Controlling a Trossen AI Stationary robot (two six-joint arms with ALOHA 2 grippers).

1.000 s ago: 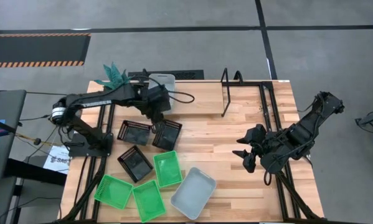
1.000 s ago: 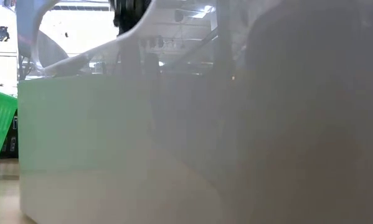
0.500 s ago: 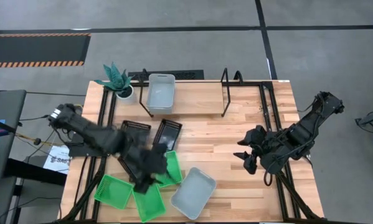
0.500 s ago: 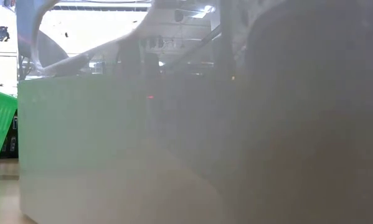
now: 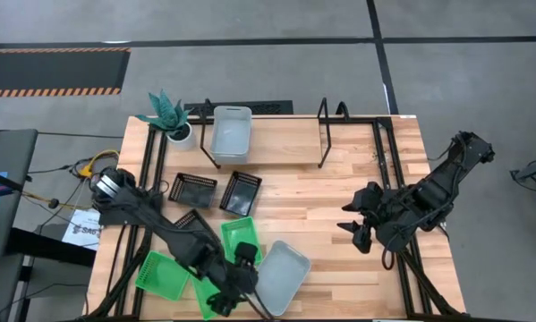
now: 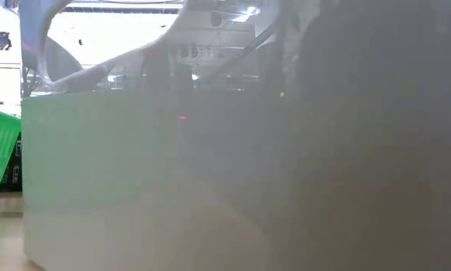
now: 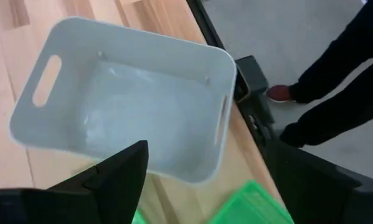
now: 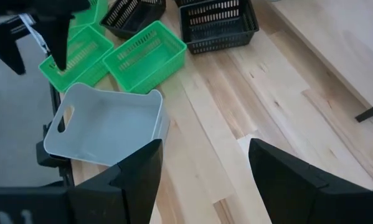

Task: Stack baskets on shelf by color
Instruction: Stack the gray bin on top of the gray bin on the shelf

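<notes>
A pale grey-white basket (image 5: 281, 273) lies near the table's front edge; it also shows in the left wrist view (image 7: 130, 106) and fills the low view (image 6: 135, 181). My left gripper (image 5: 239, 271) is open and empty just left of it, over the green baskets (image 5: 241, 237); the wrist view (image 7: 211, 186) shows its fingers wide apart. Another pale basket (image 5: 231, 131) sits at the left end of the shelf (image 5: 326, 134). Two black baskets (image 5: 194, 190) lie mid-table, a third (image 5: 189, 222) partly under my left arm. My right gripper (image 5: 350, 228) is open and empty at the right.
A potted plant (image 5: 174, 121) stands at the far left corner. Two more green baskets (image 5: 163, 275) lie at the near left. A person's legs and shoes (image 7: 323, 81) stand beyond the table's near edge. Bare wood (image 5: 339, 277) lies between the arms.
My left arm has swung from the pale basket on the shelf toward the table's near edge, passing over the black and green baskets, and now stands beside the near pale basket. The basket on the shelf has stayed in place.
</notes>
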